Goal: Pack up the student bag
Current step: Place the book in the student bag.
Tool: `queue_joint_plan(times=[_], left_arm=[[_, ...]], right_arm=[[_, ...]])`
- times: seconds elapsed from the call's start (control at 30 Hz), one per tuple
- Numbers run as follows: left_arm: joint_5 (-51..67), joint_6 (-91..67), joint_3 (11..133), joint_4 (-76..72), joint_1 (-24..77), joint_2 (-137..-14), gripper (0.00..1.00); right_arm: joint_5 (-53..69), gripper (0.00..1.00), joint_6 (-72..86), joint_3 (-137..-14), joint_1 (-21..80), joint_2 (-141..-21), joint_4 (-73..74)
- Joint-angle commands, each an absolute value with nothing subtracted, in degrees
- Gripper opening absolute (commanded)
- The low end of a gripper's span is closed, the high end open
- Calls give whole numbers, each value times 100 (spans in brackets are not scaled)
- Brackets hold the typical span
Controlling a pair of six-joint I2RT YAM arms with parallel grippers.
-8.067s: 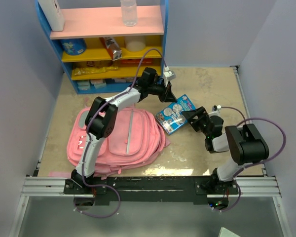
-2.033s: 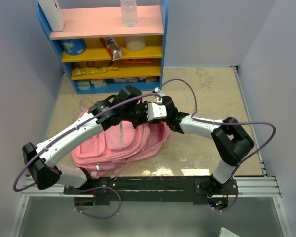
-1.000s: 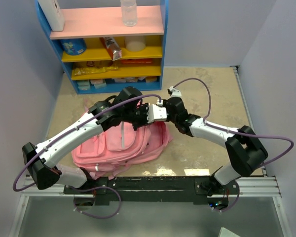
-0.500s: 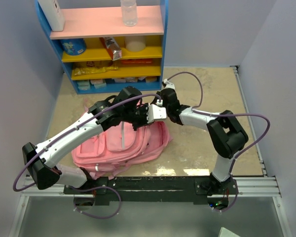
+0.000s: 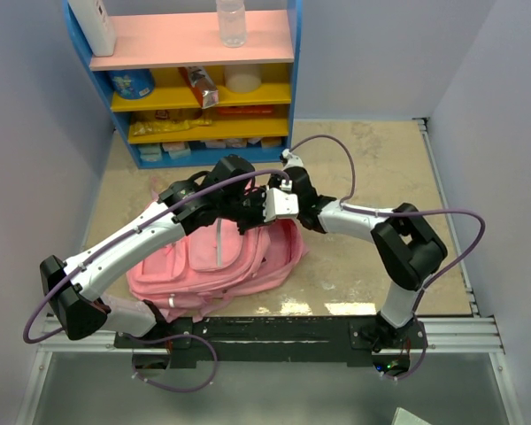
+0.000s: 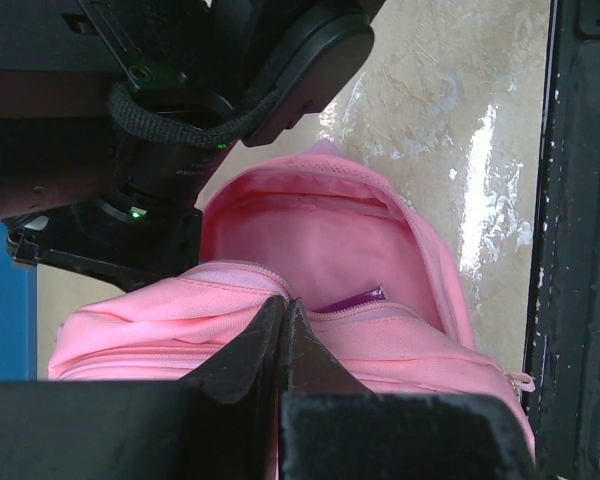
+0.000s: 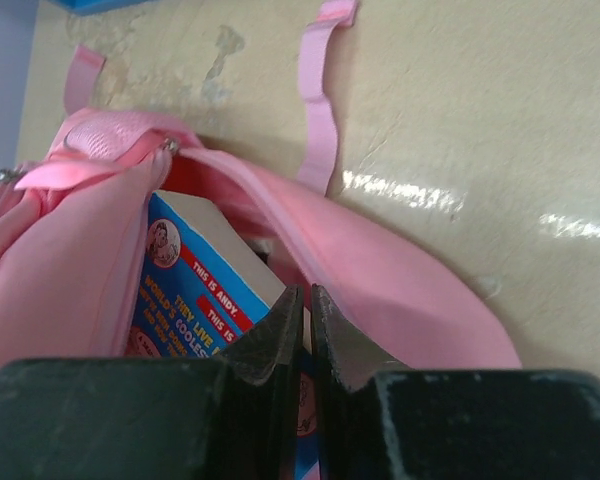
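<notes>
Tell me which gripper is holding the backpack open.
The left gripper, shut on the zip edge of the student bag. The right gripper pinches no fabric; it points at the blue book inside the opening.

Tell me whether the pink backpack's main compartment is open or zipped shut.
Open: the student bag gapes at its mouth, and a printed book stands inside it.

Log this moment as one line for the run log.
stage: packing | left gripper: shut on rim of large soft pink fabric backpack | right gripper: nearly shut over blue-covered book inside backpack
</notes>
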State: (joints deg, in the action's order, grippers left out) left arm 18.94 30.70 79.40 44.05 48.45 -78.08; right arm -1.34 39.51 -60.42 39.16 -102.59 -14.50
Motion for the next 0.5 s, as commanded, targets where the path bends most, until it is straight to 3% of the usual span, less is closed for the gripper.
queue_joint_plan(times=[0.0,0.23,0.47], left_arm=[[2136,3182,8332,4025,4852,-7699,0],[2101,3199,8358,4043,4860,-7655,0],[2127,3208,8341,4025,4860,-7673,0]], right_arm=[[554,11,4201,-5819,4228,-9976,-1538],[905,9,4552,-5775,4341,-9774,-1301],[1431,11,5106,-4941,4535,-9449,-1967]])
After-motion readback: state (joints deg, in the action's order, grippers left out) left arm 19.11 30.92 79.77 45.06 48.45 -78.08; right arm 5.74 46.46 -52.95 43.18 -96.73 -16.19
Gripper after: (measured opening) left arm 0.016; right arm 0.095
